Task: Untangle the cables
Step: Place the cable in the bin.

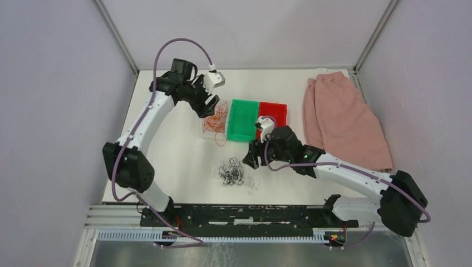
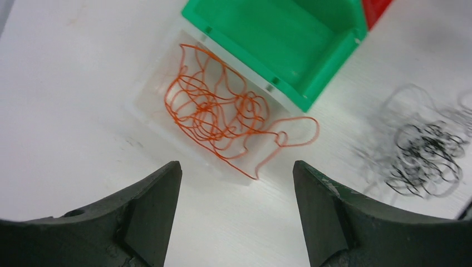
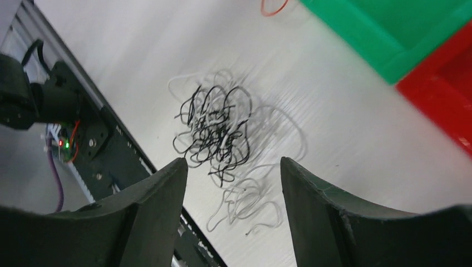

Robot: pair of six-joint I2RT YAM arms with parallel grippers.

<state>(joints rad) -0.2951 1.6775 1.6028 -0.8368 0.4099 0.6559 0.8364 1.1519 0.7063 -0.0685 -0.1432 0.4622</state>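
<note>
Left tool (image 1: 209,105) (image 2: 236,172) hangs over the orange cables (image 1: 215,122) (image 2: 214,111), its jaws spread wide with nothing between them. That orange bunch lies in a shallow clear tray (image 2: 146,97) pressed against the outer wall of a green bin (image 1: 242,119) (image 2: 311,89); one orange loop spills over the tray's edge onto the white counter (image 1: 178,161). A red bin (image 1: 275,111) (image 3: 445,94) stands touching the green one on its right.

The right tool (image 1: 250,158) (image 3: 234,167) is likewise spread and grips nothing. It hovers just beside a clump of black cables (image 1: 231,171) (image 3: 214,130) lying on the counter near the arm bases, well apart from the orange bunch. White cables (image 1: 253,183) (image 3: 245,203) are threaded through the black ones and trail out on the clump's right side. A pink cloth (image 1: 345,117) lies crumpled at the counter's far right.
</note>
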